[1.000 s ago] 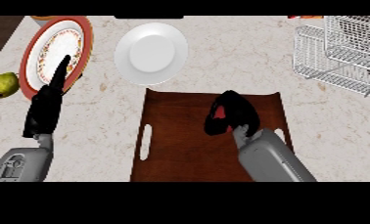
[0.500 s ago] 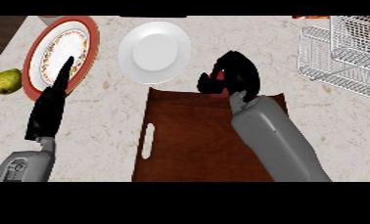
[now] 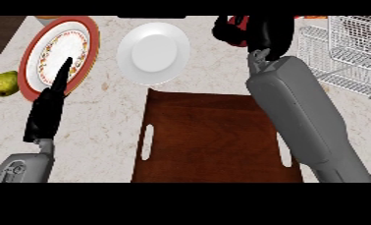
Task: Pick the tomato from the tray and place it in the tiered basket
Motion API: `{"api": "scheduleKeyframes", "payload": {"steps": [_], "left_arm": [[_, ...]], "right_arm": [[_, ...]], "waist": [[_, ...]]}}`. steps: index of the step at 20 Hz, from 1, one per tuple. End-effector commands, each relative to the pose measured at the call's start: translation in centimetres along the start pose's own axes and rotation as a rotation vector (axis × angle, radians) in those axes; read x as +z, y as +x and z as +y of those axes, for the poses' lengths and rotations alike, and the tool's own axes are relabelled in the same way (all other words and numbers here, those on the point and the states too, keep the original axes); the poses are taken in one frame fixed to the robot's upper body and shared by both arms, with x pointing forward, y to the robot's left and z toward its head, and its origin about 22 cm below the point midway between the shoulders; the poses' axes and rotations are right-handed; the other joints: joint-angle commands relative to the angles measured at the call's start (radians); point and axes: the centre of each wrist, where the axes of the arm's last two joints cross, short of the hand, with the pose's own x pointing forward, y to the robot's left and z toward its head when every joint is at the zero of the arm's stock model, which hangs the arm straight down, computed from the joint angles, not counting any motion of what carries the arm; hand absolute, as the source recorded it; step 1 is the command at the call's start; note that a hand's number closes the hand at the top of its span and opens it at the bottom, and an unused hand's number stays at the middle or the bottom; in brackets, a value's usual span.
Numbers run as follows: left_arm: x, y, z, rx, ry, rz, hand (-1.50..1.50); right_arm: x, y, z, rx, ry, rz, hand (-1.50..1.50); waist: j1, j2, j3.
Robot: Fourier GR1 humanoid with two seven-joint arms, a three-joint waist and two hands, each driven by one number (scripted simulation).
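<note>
I am looking steeply down at a pale, speckled bench (image 3: 101, 121). A dark brown tray (image 3: 210, 135) is lying at the centre near the lower edge, with a slot handle cut into each short side.

My right hand (image 3: 271, 31) is hovering beyond the tray's far edge, near the top of the view. Its black fingers are curling round the tomato (image 3: 240, 21), which is showing only as slivers of red between them. The tomato is therefore off the tray and up in that hand, between the white plate (image 3: 153, 52) and the wire basket (image 3: 345, 42). The grey forearm is crossing the tray's right side on its way up to the hand. The basket is standing at the right edge, just beside the hand, and the tomato is not inside it yet.

The white plate is sitting on the bench just past the tray's far left corner. Further left, a patterned plate (image 3: 85, 27) with a red rim is lying near the bench's corner. My left hand (image 3: 46, 113) is resting at the lower left, fingers straight and pointing away from me, holding nothing, with the fingertips overlapping the patterned plate. A green fruit (image 3: 6, 82) is peeking in at the left edge, beside that plate.
</note>
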Motion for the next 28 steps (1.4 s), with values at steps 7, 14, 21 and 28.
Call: {"api": "scheduleKeyframes", "payload": {"steps": [7, 14, 21, 28], "left_arm": [[1.0, 0.4, 1.1, 0.004, -0.006, 0.006, 0.0], [-1.1, -0.5, 0.9, 0.005, 0.005, 0.0, 0.0], [0.5, -0.7, 1.6, 0.001, -0.008, -0.007, 0.0], [-0.7, -0.1, 1.1, 0.013, -0.01, -0.012, 0.0]], "right_arm": [[-4.5, 1.5, -10.0, 0.16, -0.212, 0.036, 1.5], [-7.3, -0.5, -12.5, 0.039, -0.138, 0.007, 1.5], [-12.0, -6.5, -13.9, 0.323, -0.2, 0.027, 1.5], [-14.3, -10.5, -13.8, 0.578, -0.281, 0.115, 1.5]], "waist": [[-0.002, -0.004, 0.0], [-0.005, 0.002, 0.0], [0.008, 0.005, 0.0], [0.009, 0.008, 0.0]]}}
